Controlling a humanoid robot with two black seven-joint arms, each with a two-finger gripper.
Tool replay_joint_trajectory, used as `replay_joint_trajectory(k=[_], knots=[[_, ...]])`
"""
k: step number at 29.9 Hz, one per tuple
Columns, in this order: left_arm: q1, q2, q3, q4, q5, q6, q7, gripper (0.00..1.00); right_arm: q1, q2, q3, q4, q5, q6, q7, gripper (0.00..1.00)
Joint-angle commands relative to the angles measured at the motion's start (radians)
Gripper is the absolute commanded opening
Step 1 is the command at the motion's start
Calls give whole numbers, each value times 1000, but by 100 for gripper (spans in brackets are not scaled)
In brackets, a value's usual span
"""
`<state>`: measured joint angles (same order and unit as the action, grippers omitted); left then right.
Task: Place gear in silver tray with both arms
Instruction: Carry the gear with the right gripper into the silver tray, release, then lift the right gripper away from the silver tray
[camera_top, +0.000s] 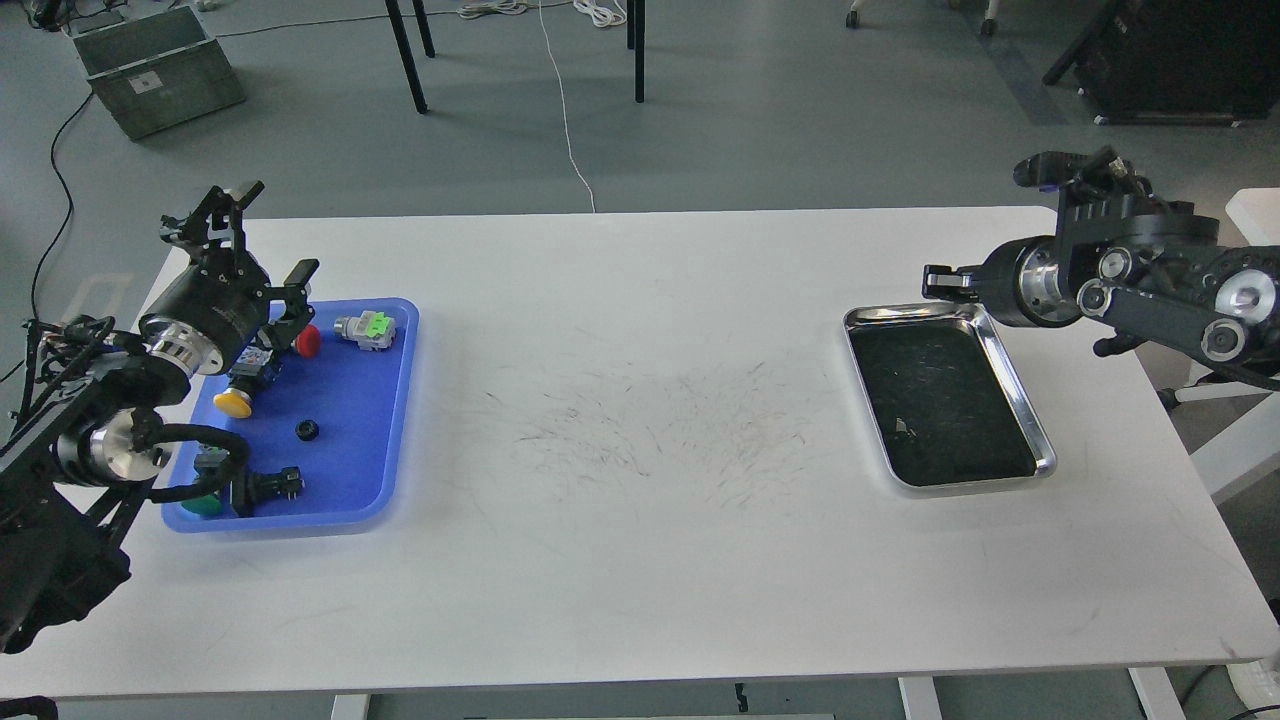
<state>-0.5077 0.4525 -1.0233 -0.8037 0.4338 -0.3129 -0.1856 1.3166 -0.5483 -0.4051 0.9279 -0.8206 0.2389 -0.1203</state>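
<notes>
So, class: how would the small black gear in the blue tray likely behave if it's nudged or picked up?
The small black gear looks round and compact, so it is probably rigid and light. Lying flat on the blue tray, it would likely slide rather than roll. Being so small, it may slip from a grasp.

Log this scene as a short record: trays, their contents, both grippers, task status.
silver tray: right side of the table, no part in it
blue tray: left side of the table, holds small parts
gear: small black ring in the blue tray, untouched
other parts: red button, yellow button, green-topped block
left gripper: open, over the blue tray's far-left corner
right gripper: at the silver tray's far edge, jaws unclear
status: gear not yet moved
</notes>
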Motion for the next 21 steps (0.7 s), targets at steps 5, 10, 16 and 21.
replay_joint_trajectory(k=[5,10,16,21], knots=[[0,2,0,0,0,0,0,98,-111,42,2,-79,0,-87,11,2],[0,0,0,0,0,1,0,98,-163,117,2,-171,0,-105,14,2],[0,-2,0,0,0,1,0,98,-189,179,2,-239,0,-121,34,6],[-2,0,0,0,0,1,0,98,-194,180,2,-238,0,-125,36,23]])
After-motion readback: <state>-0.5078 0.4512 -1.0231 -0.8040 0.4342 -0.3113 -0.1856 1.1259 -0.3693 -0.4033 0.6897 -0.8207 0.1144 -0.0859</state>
